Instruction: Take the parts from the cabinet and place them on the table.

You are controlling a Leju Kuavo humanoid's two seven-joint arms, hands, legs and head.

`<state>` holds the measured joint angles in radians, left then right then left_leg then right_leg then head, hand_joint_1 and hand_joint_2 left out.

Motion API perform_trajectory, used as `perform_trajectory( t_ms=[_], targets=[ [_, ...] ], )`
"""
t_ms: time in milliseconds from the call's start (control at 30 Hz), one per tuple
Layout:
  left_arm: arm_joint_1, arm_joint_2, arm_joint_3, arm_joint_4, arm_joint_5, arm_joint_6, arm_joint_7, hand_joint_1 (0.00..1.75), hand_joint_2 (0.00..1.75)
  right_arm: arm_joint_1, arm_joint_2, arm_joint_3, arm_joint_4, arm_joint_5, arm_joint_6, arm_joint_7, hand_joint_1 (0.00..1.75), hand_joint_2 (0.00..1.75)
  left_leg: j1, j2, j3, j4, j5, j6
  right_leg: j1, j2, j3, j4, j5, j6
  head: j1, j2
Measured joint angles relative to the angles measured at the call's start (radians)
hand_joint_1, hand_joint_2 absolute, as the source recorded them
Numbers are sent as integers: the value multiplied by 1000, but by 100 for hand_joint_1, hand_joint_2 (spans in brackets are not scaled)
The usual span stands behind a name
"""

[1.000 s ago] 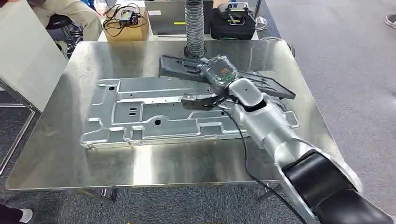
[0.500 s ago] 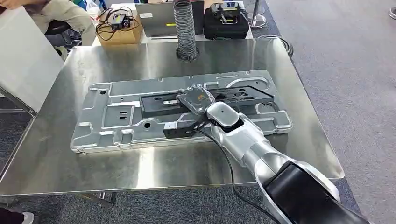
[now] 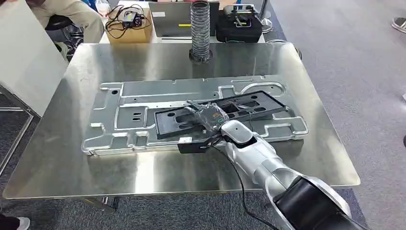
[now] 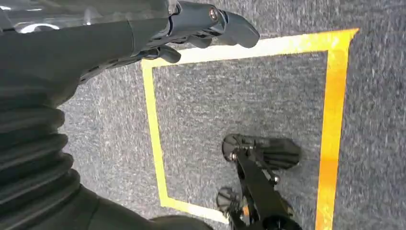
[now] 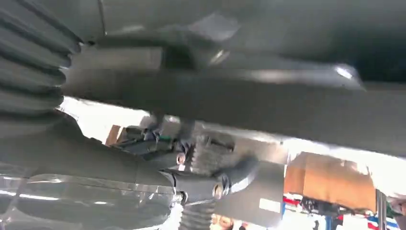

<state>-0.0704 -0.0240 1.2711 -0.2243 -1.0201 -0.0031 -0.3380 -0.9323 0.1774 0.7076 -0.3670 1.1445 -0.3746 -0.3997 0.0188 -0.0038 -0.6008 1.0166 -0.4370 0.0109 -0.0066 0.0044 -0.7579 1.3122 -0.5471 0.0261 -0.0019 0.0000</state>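
A long black flat part (image 3: pixel 249 106) lies slanted across the large silver stamped plate (image 3: pixel 139 103) on the steel table (image 3: pixel 143 57). My right hand (image 3: pixel 208 115) grips this black part near its middle, low over the plate. In the right wrist view the part (image 5: pixel 268 100) runs as a dark bar just beyond my thumb (image 5: pixel 210 184). Whether the part rests fully on the plate I cannot tell. My left hand (image 4: pixel 191 24) hangs over the carpet floor with its fingers loosely apart and nothing in them.
Along the table's far edge stand a ribbed hose (image 3: pixel 200 28), a cardboard box with cables (image 3: pixel 128 26) and a black case (image 3: pixel 238 24). A person sits at the back left (image 3: pixel 67 12). A white panel (image 3: pixel 24 62) stands left. Yellow tape (image 4: pixel 335 120) marks the floor.
My right hand has carried the black part from the table's far right side toward me and down onto the silver plate. The head view also swayed.
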Motion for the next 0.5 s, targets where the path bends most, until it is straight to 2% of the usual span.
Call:
perform_trajectory(
  t_ms=[33,67,100,133,167,233,267,300,333,400,433,467,500],
  targets=[
    [-2,0,0,0,-3,3,1,0,0,1,0,-1,0,-6,-1,-5,0,0,-1,-1,1,0,0,0,1,0,36,-76,44,-6,0,0],
    [-3,0,0,0,-4,4,2,0,0,0,0,-5,0,-12,-2,-10,0,0,-3,-2,3,0,-1,-1,2,0,85,-172,89,-14,0,0],
    [-4,-3,-1,0,-5,4,3,0,0,-1,2,-11,-1,-21,-7,-16,0,0,-3,-3,4,0,-1,-2,6,0,128,-256,121,-25,0,0],
    [-5,-7,-1,0,-5,5,3,0,0,-1,2,-18,-2,-36,-16,-28,0,0,-9,-3,1,4,-4,-7,14,-1,145,-295,112,-32,-1,0],
    [-5,-7,-1,0,-5,5,2,0,0,-1,5,-27,-5,-52,-27,-43,0,0,-7,-3,1,3,-3,-11,14,-4,143,-296,118,-28,0,0],
    [-4,-7,-1,0,-5,9,2,0,0,2,6,-49,-17,-104,-60,-90,0,0,-5,-2,4,-2,-3,-22,17,-2,143,-295,116,-33,0,0],
    [-4,-7,-1,0,-5,9,2,0,0,3,7,-63,-28,-131,-71,-113,0,0,-10,-2,8,-4,-3,-29,10,-1,146,-305,121,-40,0,0],
    [-4,-7,-1,0,-5,10,2,0,0,3,11,-81,-44,-168,-79,-145,0,0,-5,-1,6,3,-13,-33,2,-4,154,-316,126,-44,0,0],
    [-4,-8,-1,0,-5,10,2,0,0,1,14,-96,-57,-200,-82,-169,0,0,-6,-1,-5,34,-35,-38,2,-3,157,-319,127,-47,-3,0],
    [-5,-7,0,0,-3,10,2,0,0,10,16,-120,-92,-268,-81,-214,0,0,-4,-1,-75,190,-119,-43,3,-4,158,-318,126,-50,-6,0],
    [-4,-6,0,0,-3,10,2,0,0,24,14,-142,-133,-328,-78,-241,0,0,-4,-1,-112,269,-148,-46,4,-4,157,-317,125,-51,-5,0],
    [-1,-6,0,0,-3,10,2,0,0,41,13,-161,-178,-376,-74,-253,0,0,-4,-1,-131,307,-151,-48,4,-4,157,-317,125,-50,-6,0],
    [0,-7,0,0,-2,10,0,0,0,56,11,-179,-229,-423,-79,-264,0,0,-3,-1,-125,292,-131,-48,3,-4,158,-316,124,-50,-6,0]
  ],
)
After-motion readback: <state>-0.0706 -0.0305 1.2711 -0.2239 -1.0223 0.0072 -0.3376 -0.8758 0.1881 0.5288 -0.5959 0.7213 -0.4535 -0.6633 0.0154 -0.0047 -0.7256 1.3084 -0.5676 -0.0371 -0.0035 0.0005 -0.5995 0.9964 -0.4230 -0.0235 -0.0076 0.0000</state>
